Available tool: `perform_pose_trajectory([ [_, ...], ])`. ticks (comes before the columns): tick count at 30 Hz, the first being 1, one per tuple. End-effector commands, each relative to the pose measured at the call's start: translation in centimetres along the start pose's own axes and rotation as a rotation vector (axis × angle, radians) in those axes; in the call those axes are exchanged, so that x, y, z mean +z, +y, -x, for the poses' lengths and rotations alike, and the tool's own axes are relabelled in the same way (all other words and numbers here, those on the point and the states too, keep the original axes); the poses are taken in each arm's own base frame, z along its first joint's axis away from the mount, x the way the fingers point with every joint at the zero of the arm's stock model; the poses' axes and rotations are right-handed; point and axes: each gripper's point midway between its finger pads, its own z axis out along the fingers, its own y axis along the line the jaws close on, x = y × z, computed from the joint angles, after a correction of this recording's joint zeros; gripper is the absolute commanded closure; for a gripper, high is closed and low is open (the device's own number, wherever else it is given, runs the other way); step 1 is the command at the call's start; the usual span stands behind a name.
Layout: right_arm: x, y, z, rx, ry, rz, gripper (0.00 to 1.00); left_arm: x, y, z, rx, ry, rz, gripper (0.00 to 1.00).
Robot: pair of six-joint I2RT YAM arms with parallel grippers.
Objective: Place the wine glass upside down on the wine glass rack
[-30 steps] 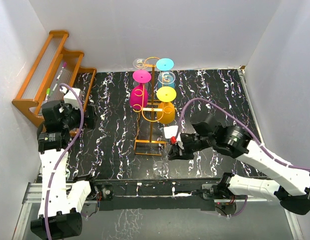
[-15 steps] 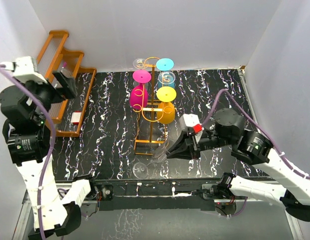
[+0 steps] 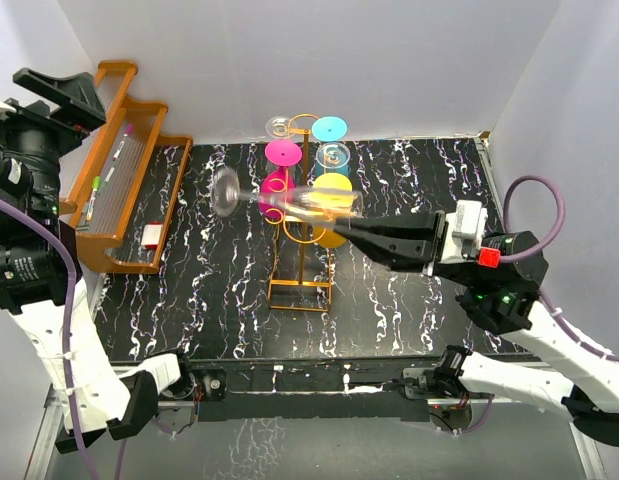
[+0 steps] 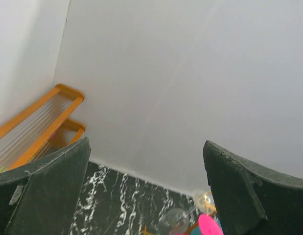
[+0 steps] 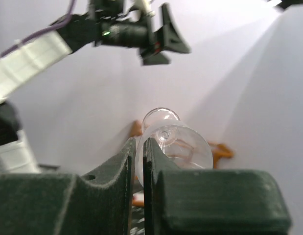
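Pinching wine glass [image 5: 174, 147] rim btwn R fingers [image 5: 100, 198], foot outward.

The clear wine glass [image 3: 226, 190] is off the table and lies sideways in the air, its round foot pointing left and its bowl over the wine glass rack [image 3: 301, 262]. The rack is a thin golden-orange wire stand, upright mid-table.

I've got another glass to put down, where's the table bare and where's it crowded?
Bare tabletop lies between the wooden shelf and the wine glass rack, along the near edge before the rack's base, and in the far right corner. Crowded: the rack, where the right gripper holds the clear wine glass by the coloured glasses.
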Motion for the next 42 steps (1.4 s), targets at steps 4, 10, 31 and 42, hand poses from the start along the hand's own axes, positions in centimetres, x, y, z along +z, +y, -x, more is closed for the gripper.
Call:
perform_pose_trajectory([
  [4,1.8,-7.1,5.5,-0.452,-0.318,-0.319,0.92,1.0,-2.5,2.5,-0.201,-0.088,-0.090,0.05],
  [10,2.0,-11.8,5.3,-0.790,-0.326,-0.588,0.92,3.7,-6.0,-4.3,-0.430,0.227,-0.327,0.16],
  [31,7.7,-14.2,-1.1,-1.291,-0.086,-0.581,0.92,3.3,-18.5,-13.5,-0.874,0.821,-0.711,0.18],
  [42,9.5,-12.7,-3.2,-1.318,-0.045,-0.497,0.92,4.5,-20.5,-11.2,-0.909,0.769,-0.772,0.20],
])
